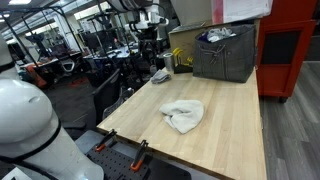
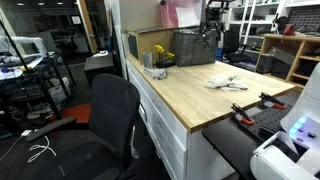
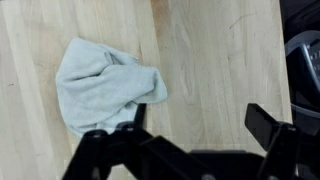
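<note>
A crumpled white cloth [image 3: 105, 85] lies on the light wooden table [image 3: 215, 55]. In the wrist view my gripper [image 3: 200, 120] is open and empty above the bare wood, just right of the cloth. Its left finger overlaps the cloth's lower right edge in the picture; its right finger is over bare wood. The cloth shows in both exterior views [image 1: 183, 115] [image 2: 225, 83], near the middle of the table. A white part of my arm [image 1: 30, 120] [image 2: 290, 145] shows there; the gripper itself is also in those views.
A grey fabric bin [image 1: 225, 52] [image 2: 195, 47] stands at the table's back, with a yellow-flowered item [image 2: 158, 52] beside it. Orange-handled clamps [image 1: 138, 152] [image 2: 245, 112] grip the table edge. A black office chair [image 2: 110, 120] stands beside the table. A red cabinet [image 1: 290, 45] is behind.
</note>
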`<act>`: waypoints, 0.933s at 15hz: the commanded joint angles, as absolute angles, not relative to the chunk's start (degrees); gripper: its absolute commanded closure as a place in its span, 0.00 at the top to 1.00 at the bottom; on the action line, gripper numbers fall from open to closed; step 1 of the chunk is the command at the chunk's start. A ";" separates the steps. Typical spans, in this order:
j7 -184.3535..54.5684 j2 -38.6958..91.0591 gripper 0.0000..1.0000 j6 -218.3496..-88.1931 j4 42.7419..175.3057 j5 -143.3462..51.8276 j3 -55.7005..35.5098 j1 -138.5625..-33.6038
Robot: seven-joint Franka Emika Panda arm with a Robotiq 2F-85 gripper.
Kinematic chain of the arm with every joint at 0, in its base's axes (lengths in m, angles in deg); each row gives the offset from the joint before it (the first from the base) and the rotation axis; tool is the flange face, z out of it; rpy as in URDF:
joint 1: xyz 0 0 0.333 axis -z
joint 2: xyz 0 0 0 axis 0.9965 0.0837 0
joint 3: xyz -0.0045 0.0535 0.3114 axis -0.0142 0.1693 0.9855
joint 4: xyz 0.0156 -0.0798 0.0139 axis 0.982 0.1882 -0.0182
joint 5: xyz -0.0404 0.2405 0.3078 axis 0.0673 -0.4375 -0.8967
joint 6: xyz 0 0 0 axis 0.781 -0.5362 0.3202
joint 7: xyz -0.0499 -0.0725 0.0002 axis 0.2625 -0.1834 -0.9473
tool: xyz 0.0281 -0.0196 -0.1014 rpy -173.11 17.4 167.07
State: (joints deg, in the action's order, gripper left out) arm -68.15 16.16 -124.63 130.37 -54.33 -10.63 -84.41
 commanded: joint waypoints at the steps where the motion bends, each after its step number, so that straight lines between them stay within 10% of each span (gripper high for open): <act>1: -65.81 16.15 1.00 -131.90 132.76 -55.23 -9.77 -83.81; 14: -66.36 22.41 1.00 -172.60 154.98 -65.41 -10.58 -78.94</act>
State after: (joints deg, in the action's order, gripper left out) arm -66.93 21.16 -168.45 152.55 -62.92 -11.41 -79.57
